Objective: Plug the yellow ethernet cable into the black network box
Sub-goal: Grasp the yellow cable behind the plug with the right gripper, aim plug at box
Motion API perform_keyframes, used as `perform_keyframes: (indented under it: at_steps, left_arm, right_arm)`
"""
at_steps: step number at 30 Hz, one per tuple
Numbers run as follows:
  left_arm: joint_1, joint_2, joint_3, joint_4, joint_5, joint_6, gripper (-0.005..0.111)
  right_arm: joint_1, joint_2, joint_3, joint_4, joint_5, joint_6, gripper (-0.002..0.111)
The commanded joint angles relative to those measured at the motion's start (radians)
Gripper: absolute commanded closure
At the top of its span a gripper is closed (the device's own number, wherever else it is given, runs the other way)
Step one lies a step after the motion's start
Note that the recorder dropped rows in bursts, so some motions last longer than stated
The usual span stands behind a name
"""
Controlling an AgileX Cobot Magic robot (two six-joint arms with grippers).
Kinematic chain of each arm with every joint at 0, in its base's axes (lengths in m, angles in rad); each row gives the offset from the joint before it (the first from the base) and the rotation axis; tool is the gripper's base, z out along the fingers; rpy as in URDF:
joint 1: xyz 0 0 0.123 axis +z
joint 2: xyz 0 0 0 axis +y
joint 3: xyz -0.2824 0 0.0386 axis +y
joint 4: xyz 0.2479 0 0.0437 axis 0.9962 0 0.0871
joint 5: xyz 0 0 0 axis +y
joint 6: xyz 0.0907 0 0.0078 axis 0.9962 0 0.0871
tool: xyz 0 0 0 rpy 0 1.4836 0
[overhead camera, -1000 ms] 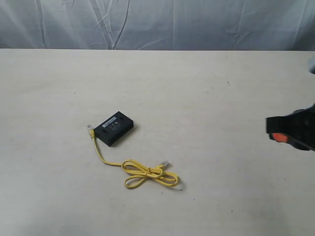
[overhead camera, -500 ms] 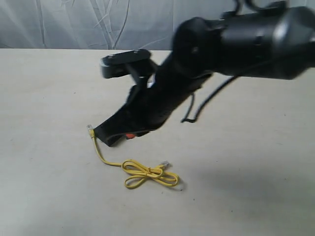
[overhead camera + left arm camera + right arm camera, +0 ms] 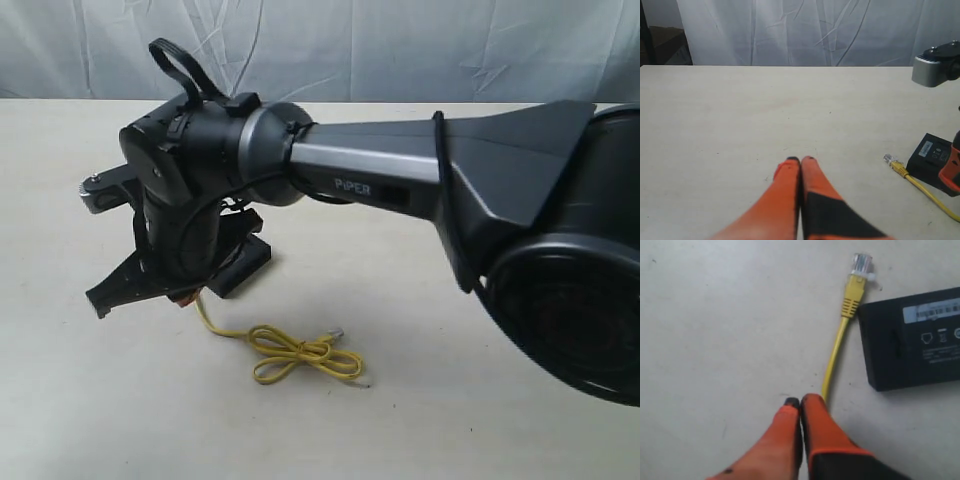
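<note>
R gripper (image 3: 799,402): orange fingers pressed together, tips touching or just beside thin bright-yellow ethernet cable (image 3: 837,347), near flat black plastic network box (image 3: 915,357). L gripper (image 3: 800,160) pressed together too, well apart.

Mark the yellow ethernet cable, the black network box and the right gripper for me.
yellow ethernet cable (image 3: 834,360), right wrist view, straight stretch beside the box.
black network box (image 3: 912,365), right wrist view, bare top face.
right gripper (image 3: 800,401), right wrist view, midway between its fingertips.

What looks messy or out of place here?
The thin bright-yellow ethernet cable is bunched in loose, crossed loops at one end. Its clear plastic plug lies beside the small flat black network box, not plugged in. Nothing looks broken or spilled.
</note>
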Motion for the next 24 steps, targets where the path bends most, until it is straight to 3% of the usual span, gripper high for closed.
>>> perform_keyframes:
  at_steps: [1,4,18,21,24]
  left_arm:
    - [0.001,-0.006,0.004,0.0,-0.017,-0.005,0.107]
    - [0.001,-0.006,0.004,0.0,-0.017,-0.005,0.107]
    - [0.001,-0.006,0.004,0.0,-0.017,-0.005,0.107]
    - [0.001,-0.006,0.004,0.0,-0.017,-0.005,0.107]
    - [0.001,-0.006,0.004,0.0,-0.017,-0.005,0.107]
  right_arm:
    - [0.001,0.018,-0.015,-0.036,-0.035,0.039,0.085]
    - [0.001,0.031,-0.015,-0.048,-0.058,0.044,0.073]
    - [0.001,0.098,-0.015,-0.132,-0.122,0.17,0.073]
    - [0.001,0.106,-0.015,-0.132,-0.12,0.17,0.077]
    - [0.001,0.113,-0.015,-0.132,-0.112,0.17,0.092]
